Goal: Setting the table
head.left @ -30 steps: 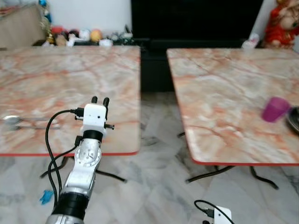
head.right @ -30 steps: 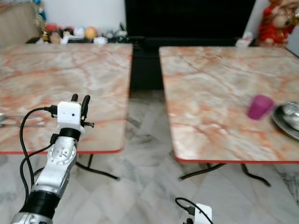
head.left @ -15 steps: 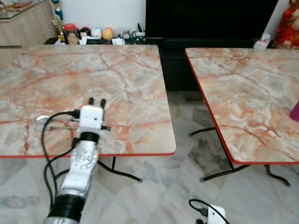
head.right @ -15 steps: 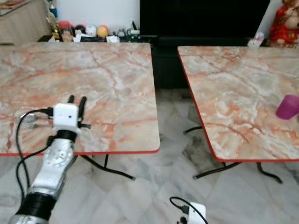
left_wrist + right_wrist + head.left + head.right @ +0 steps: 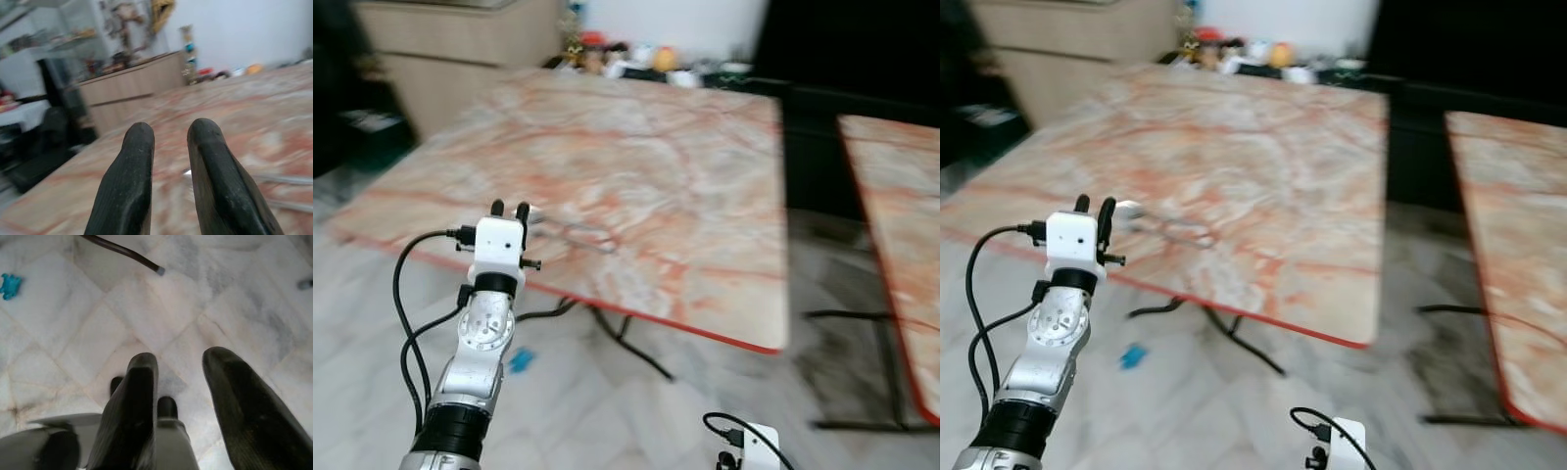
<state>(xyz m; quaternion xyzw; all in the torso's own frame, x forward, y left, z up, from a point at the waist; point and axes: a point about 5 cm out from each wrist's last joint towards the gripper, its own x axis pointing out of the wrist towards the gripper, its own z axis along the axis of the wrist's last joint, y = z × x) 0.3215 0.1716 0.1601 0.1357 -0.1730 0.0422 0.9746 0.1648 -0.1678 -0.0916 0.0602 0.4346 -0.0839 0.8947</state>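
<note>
Left claw (image 5: 508,208) raised at near edge of marble tabletop (image 5: 646,166), fingers slightly parted, empty. Cutlery (image 5: 570,232), blurred, just beyond it. Right claw (image 5: 183,382) low over floor, parted, empty.

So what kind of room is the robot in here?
Most likely a living or dining room in a home. Two marble-patterned folding tables with red edges stand on a pale marble tile floor, with a wooden sideboard and a low shelf of small ornaments along the far wall.
</note>
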